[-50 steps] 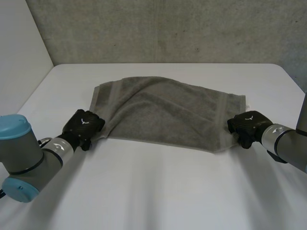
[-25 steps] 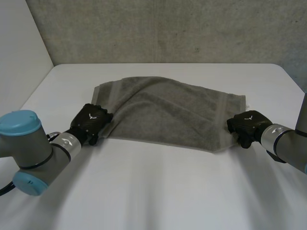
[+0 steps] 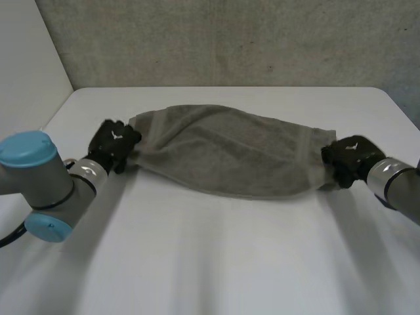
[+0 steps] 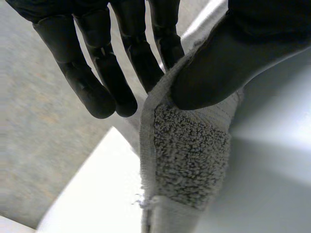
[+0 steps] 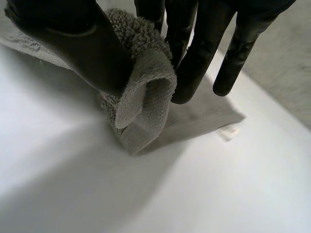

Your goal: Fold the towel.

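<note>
A grey towel [image 3: 230, 151] lies across the middle of the white table [image 3: 216, 262], its near edge lifted and sagging between my two hands. My left hand [image 3: 115, 140] is at the towel's left end. In the left wrist view the thumb of that hand [image 4: 218, 63] pinches a corner of the towel [image 4: 189, 160] against the fingers [image 4: 97, 77]. At the towel's right end is my right hand [image 3: 350, 157]. In its own wrist view the right hand [image 5: 73, 48] is shut on a rolled fold of the towel's [image 5: 146, 87] near corner.
A small white label [image 5: 227, 132] sticks out at the towel's far right corner, which lies flat on the table. A grey wall [image 3: 230, 39] stands behind the table's far edge. Bare white table stretches in front of the towel.
Both hands have moved away from me, lifting the towel's near edge toward its far edge. The left hand has closed on its corner.
</note>
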{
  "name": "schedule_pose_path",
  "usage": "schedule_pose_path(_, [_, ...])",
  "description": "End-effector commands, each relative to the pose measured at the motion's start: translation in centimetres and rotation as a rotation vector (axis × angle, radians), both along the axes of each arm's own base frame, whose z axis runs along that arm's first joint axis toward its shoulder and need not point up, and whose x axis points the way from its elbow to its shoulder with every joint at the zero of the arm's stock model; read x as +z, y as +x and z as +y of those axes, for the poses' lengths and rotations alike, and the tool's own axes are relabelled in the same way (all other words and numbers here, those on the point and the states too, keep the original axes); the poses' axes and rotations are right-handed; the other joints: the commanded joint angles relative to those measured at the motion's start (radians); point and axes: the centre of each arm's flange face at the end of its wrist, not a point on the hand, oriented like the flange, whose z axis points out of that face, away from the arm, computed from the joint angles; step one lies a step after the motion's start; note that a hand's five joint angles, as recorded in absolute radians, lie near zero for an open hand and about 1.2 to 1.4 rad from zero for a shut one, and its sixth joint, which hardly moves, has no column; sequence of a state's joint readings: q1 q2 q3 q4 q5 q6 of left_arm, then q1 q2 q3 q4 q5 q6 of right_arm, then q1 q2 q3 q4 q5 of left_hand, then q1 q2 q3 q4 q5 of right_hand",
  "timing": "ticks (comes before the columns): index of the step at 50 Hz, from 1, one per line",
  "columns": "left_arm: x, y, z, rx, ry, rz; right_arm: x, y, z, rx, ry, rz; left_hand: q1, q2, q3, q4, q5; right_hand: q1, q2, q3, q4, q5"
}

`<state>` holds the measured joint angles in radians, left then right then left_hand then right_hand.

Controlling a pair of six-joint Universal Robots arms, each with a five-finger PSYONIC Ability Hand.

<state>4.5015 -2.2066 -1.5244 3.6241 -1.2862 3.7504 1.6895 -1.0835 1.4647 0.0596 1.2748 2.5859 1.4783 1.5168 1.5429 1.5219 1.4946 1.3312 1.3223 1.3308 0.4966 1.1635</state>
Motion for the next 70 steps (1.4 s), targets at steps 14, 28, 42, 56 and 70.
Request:
schedule_pose_path(14, [12.8,2.0,5.7,-0.003,-0.251,0.098,13.3,-3.6,3.2,-0.062,-0.223,-0.021,-0.082,-0.121,-0.147,-0.126,-0.273,0.065,0.074,0.065,0.9,0.058])
schedule_pose_path(28, [15.9,3.3,6.5,0.005,-0.313,0.105,16.5,-4.8,3.2,-0.027,-0.287,-0.04,-0.082,-0.121,-0.147,-0.126,-0.273,0.065,0.074,0.065,0.9,0.058])
schedule_pose_path(42, [7.4,-0.7,0.0,-0.055,-0.057,0.058,7.3,-0.8,-2.4,-0.018,-0.057,0.269,-0.082,-0.121,-0.147,-0.126,-0.273,0.065,0.074,0.065,0.9,0.058])
schedule_pose_path(56, [22.5,-2.7,-3.1,0.026,-0.574,0.303,21.1,2.0,-4.5,-0.103,-0.799,-0.226,-0.082,-0.121,-0.147,-0.126,-0.273,0.065,0.074,0.065,0.9,0.058])
schedule_pose_path(70, [20.5,-1.3,-0.9,0.006,-0.454,0.426,14.5,2.2,-1.7,-0.008,-0.388,-0.154,-0.082,-0.121,-0.147,-0.126,-0.273,0.065,0.074,0.065,0.9,0.058])
